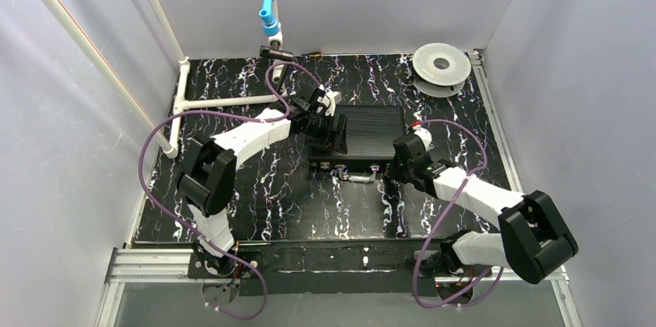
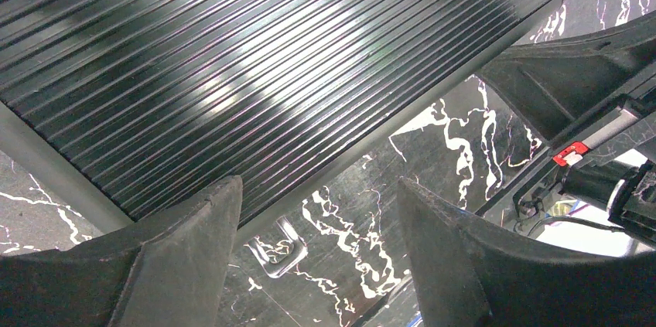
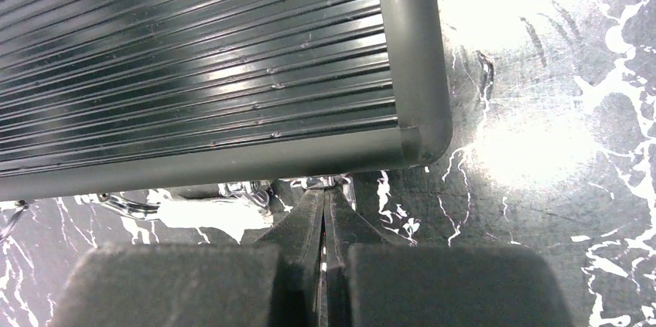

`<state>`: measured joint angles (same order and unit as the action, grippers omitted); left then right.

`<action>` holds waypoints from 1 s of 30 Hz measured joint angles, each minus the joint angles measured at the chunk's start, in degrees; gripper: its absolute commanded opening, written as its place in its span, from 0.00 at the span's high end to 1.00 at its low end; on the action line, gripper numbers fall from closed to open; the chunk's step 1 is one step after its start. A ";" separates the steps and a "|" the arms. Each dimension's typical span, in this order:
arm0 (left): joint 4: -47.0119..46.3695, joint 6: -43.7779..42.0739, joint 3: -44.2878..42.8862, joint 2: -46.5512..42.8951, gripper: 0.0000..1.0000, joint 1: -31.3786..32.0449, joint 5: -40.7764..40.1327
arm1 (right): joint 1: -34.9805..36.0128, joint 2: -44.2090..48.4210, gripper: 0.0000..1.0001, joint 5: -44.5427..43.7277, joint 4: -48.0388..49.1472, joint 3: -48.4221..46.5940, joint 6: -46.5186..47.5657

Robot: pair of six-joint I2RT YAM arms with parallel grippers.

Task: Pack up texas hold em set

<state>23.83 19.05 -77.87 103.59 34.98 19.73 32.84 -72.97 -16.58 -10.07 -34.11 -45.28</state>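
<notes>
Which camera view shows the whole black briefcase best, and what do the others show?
The top external view: the closed briefcase appears nearly whole. The left wrist view shows only its ribbed top and one edge; the right wrist view, one rounded corner with silver fittings below.

bright overhead light, white glare streaks on the ribbed briefcase (image 2: 232,64) lid, blown-out marbled surface (image 3: 534,110), blurry foreground fingers (image 2: 178,265)

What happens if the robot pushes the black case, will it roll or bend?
The black case lies flat and boxy, so it would probably slide, not roll or tip. Its ribbed top looks hard, so it likely stays stiff. The shiny ribs may feel slippery to grip.
</notes>
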 measured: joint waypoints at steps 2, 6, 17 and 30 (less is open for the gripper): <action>0.02 0.02 0.00 0.00 0.27 0.00 0.00 | 0.28 1.79 0.99 -0.55 2.89 2.32 -0.17; 0.24 0.02 -0.13 0.00 0.27 0.00 0.00 | 0.57 7.06 0.99 -1.07 13.60 10.60 0.42; 0.26 0.02 -0.15 0.00 0.27 0.00 -0.13 | 1.16 8.87 0.99 -2.29 20.11 14.53 1.73; 0.37 0.02 -0.17 0.00 0.27 0.00 -0.17 | -0.98 15.85 0.81 -5.64 -10.32 -4.48 1.11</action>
<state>24.21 19.07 -78.04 103.59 34.98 19.55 31.86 -57.12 -22.22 -20.38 -38.59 -44.16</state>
